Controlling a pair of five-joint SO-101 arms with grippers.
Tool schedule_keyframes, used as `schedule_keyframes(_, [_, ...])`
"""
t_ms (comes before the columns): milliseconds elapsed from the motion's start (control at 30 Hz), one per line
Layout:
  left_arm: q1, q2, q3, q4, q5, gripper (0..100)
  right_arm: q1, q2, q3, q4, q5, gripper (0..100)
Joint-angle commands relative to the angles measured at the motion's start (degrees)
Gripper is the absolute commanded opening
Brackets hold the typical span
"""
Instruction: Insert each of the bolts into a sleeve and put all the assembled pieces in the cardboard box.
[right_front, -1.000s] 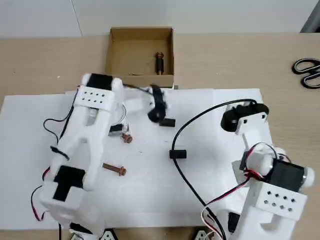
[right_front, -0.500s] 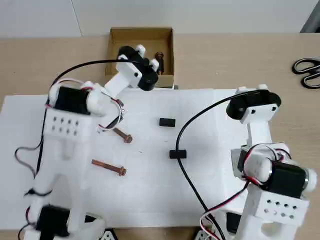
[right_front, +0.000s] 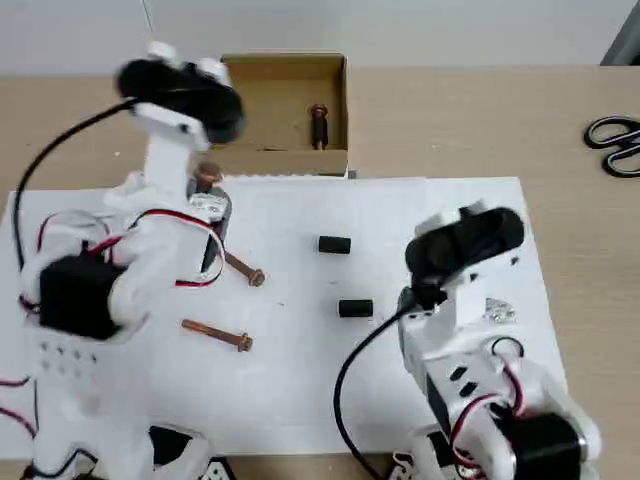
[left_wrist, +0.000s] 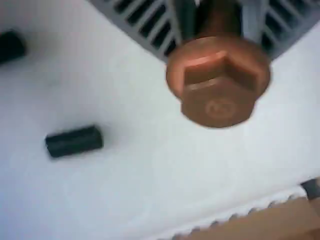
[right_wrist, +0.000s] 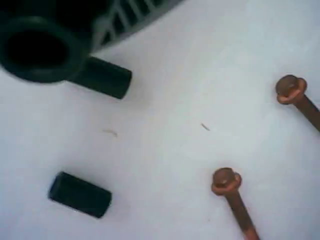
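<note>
You've swung the left arm back off the cardboard box to the left, bolt gripped, and brought the right arm, holding a sleeve, inward beside the loose sleeves.

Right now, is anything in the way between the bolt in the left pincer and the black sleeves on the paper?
Nothing visible is. Only bare white paper lies between the held bolt and the nearest sleeve.

An assembled piece is sitting in the cardboard box at twelve o'clock; sleeves are lying three o'clock of bolts.
</note>
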Motion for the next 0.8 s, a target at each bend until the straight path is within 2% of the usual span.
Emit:
schedule_keyframes(0, [0.2,-4.7,4.0,-3.7,11.8,1,-2.4,-3.1,4.0,-3.2,-1.0,0.2])
schedule_keyframes(133, [0.4,-9.3,11.0,-6.6,24.4,1,-6.6,-5.1,8.7,-5.8,-1.0,0.2])
schedule_keyframes(333, [0.4,-17.7,21.6,-15.4,30.7,1,-9.5,-5.5,16.7,-13.5,-1.8,0.2])
schedule_keyframes(533, [2.4,-26.1,32.6,-23.6,31.4,1,-12.1,-5.5,22.3,-20.3,-2.3,0.2])
schedule_keyframes(767, [10.8,-34.5,42.3,-29.5,31.3,1,-20.2,-5.1,25.8,-23.4,-8.1,0.2])
